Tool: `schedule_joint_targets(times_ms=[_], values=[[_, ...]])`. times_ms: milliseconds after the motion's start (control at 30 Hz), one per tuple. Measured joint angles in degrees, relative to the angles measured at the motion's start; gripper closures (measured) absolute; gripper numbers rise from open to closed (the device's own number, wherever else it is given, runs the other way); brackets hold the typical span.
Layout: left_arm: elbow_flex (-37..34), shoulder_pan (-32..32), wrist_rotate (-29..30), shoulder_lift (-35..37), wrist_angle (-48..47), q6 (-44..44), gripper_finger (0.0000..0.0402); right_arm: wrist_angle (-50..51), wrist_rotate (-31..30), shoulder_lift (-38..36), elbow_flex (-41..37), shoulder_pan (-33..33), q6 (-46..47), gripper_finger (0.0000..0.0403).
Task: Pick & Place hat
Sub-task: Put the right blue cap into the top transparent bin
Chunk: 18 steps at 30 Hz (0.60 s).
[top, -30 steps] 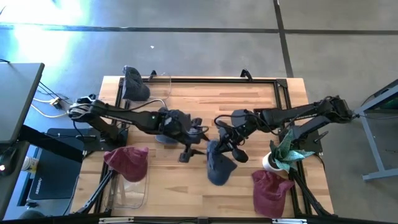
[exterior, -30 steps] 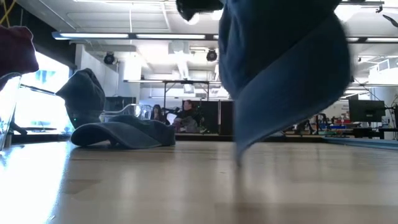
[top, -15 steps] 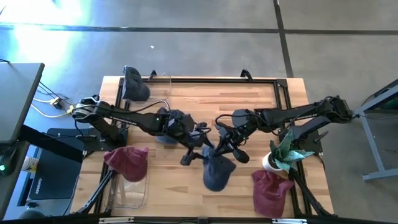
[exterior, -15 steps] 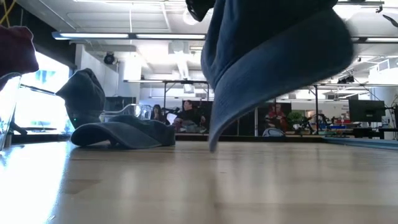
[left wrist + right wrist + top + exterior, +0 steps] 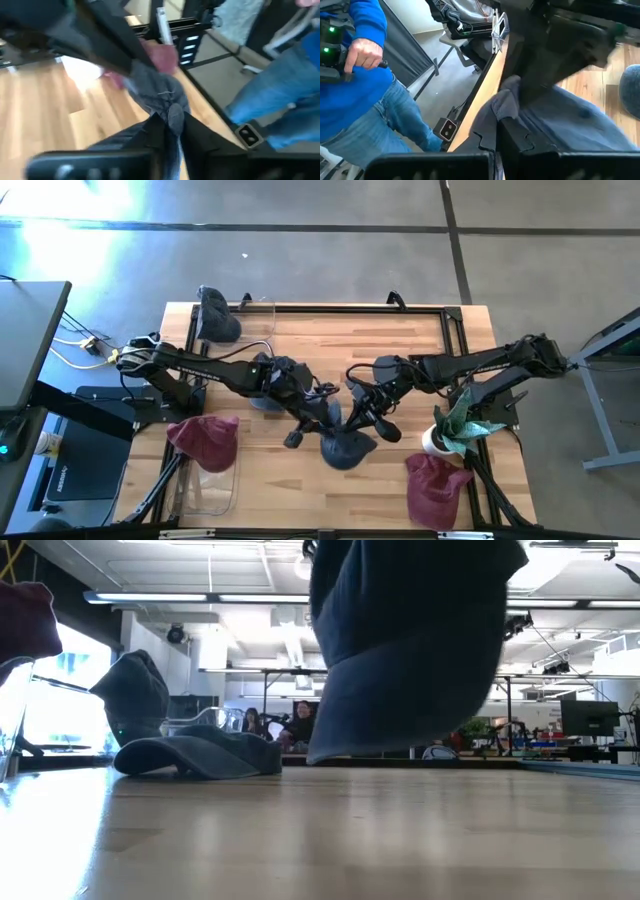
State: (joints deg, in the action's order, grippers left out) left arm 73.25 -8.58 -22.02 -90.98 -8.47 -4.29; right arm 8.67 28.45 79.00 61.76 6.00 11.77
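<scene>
Near the middle of the high view, slightly below center, both arms are pinching the same blue hat [image 5: 345, 448]: the left gripper [image 5: 325, 418] is clamped on one edge of the fabric and the right gripper [image 5: 362, 420] on the other, each with jaws squeezed narrow on cloth, as both wrist views show. The hat is hanging above the table [image 5: 400, 350] in the low view. To do this well, they probably want to keep even tension and move together so the fabric isn't tearing or slipping.

Around it: another blue hat [image 5: 200, 755] is lying at center-left, a maroon hat [image 5: 203, 438] is sitting lower left on a clear bin [image 5: 205, 485], another maroon hat [image 5: 435, 485] lower right beside a potted plant [image 5: 455, 425]. That plant looks like the closest snag.
</scene>
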Motion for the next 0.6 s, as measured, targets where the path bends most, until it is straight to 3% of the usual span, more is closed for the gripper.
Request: schedule_joint_targets(times_ms=[133,300,433,600], values=[[0.0,0.07,-2.55,0.0,-0.31,4.74,0.0385,0.34,-2.79,0.0,-0.01,0.06,1.99,0.0385],[-0.07,-0.07,-2.31,2.96,-5.43,15.71,0.0394,5.87,-5.41,-1.2,0.01,-2.15,6.99,0.0324],[-0.07,-0.04,6.67,7.28,-14.25,23.17,0.0396,11.4,-7.81,-3.72,0.01,-3.88,11.59,0.0282],[-0.09,2.27,19.04,14.35,-21.53,34.53,0.0396,16.49,-18.58,-6.33,-0.01,-4.0,10.46,0.0271]])
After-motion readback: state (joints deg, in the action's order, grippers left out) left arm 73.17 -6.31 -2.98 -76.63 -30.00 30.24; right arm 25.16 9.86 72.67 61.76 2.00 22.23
